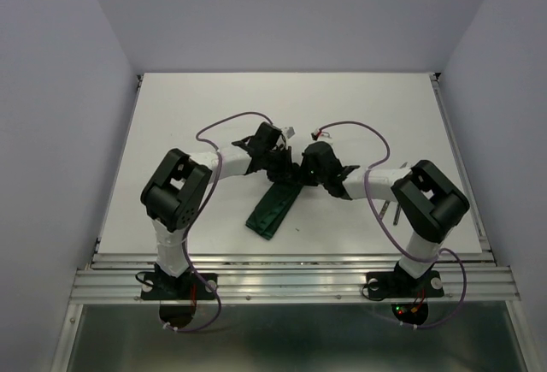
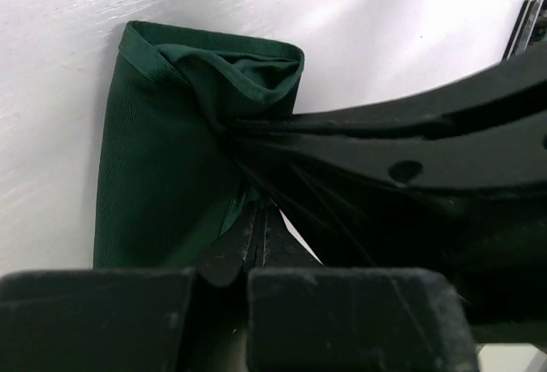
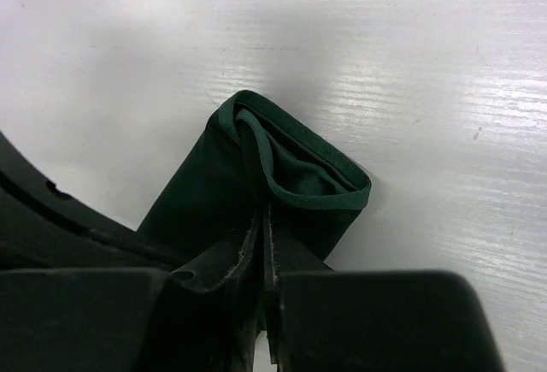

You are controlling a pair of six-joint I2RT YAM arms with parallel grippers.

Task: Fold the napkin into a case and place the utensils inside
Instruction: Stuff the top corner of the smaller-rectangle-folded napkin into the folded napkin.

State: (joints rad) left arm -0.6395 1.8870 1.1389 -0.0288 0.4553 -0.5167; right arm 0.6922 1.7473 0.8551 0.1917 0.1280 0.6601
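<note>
L claw [image 2: 256,239] pinching case [image 1: 272,209] mouth edge, R claw [image 3: 267,235] pinching same mouth, cloth btwn 2 claws

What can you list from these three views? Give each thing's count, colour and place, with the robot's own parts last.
table: one, white, under everything
case: one, dark green cloth folded long and narrow, mid-table between the arms, open end away from the bases
utensils: seemingly two slim pieces, silver, on the table beside the right arm's elbow, mostly hidden
rail: one, silver, along the table's near edge
cables: two, purple, one looping along each arm
left arm: one, black and white, reaching to the case
right arm: one, black and white, reaching to the case
left jaws: one pair, black, shut on the case's open end
right jaws: one pair, black, shut on the same end
</note>
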